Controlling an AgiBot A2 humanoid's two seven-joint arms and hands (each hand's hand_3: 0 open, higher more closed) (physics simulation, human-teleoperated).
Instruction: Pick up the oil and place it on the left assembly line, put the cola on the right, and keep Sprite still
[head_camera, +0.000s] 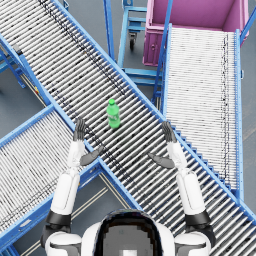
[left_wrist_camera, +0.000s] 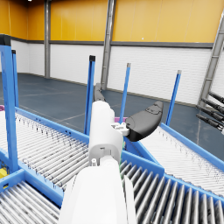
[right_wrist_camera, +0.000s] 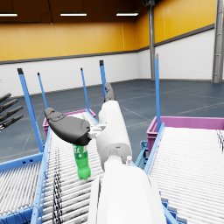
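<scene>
A green Sprite bottle (head_camera: 113, 113) stands upright on the middle roller conveyor (head_camera: 75, 65), between and a little beyond my two hands. The same Sprite bottle (right_wrist_camera: 81, 162) shows in the right wrist view, partly behind my thumb. My left hand (head_camera: 82, 146) hovers over the conveyor's left edge, fingers spread, holding nothing. On the other side my right hand (head_camera: 167, 149) hangs over the rollers, also spread and empty. In the wrist views the left hand (left_wrist_camera: 139, 122) and right hand (right_wrist_camera: 72, 124) hold nothing. No oil or cola is in view.
A left roller line (head_camera: 30, 155) lies below my left arm and a right roller line (head_camera: 200, 90) runs beside the middle one. A pink bin (head_camera: 197, 20) stands at the far end. Blue frame rails and posts (left_wrist_camera: 89, 94) edge the conveyors.
</scene>
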